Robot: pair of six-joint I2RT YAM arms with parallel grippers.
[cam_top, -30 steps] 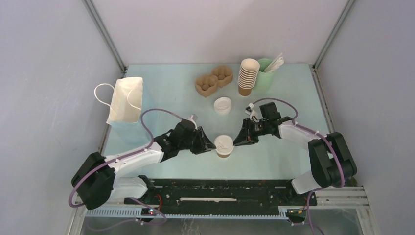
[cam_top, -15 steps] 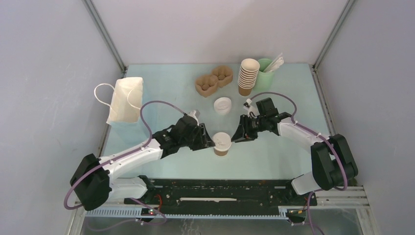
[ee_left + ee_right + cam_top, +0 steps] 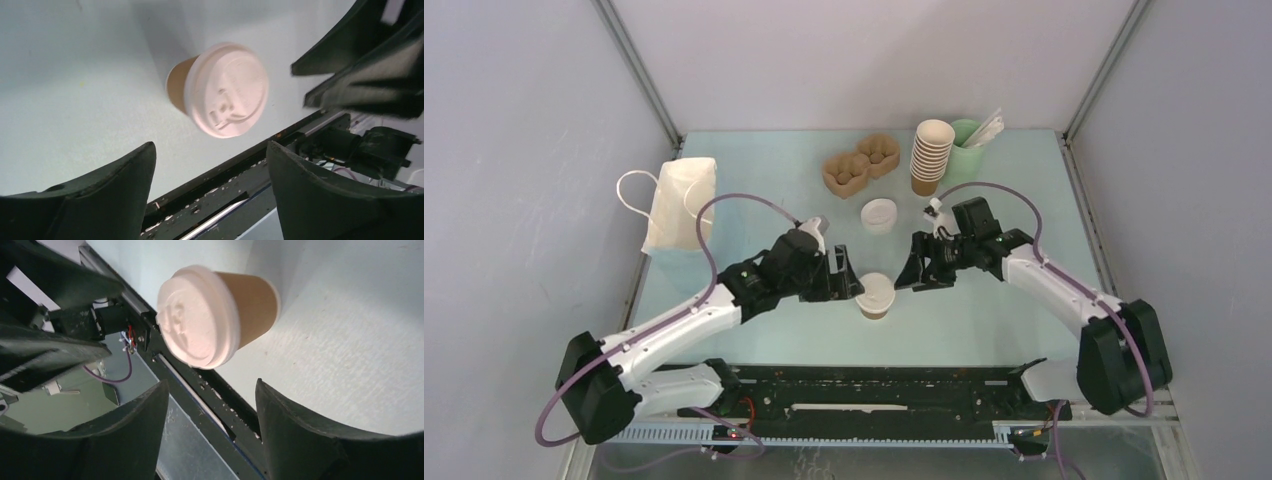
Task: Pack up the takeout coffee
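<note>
- Small brown paper cup with white plastic lid [image 3: 876,296] stands upright on the pale green table [image 3: 774,190], in the gap between the two hands and touched by neither
- Left gripper [image 3: 210,152]: jaws spread wide, nothing in them; cup sits just ahead of the fingertips
- Right gripper [image 3: 210,390]: jaws likewise spread and empty; cup just ahead of the tips, a little toward its left finger
- Risk: the hands face each other closely across the cup; if both reach in together, fingers could clash or knock the cup over
- Risk: cup stands between both hands, some way in from the black rail [image 3: 200,405]; a sideways brush could tip it over
- Risk: a hard pinch on the soft paper wall could pop the lid
- White paper bag with loop handles [image 3: 679,205] lies well out beyond the left hand's outer side; a long carry, judged the likely next leg
- Cannot tell: whether the lid is fully snapped on, whether the cup holds liquid, whether the bag mouth is open
- Both wrist views cut off the finger bases
</note>
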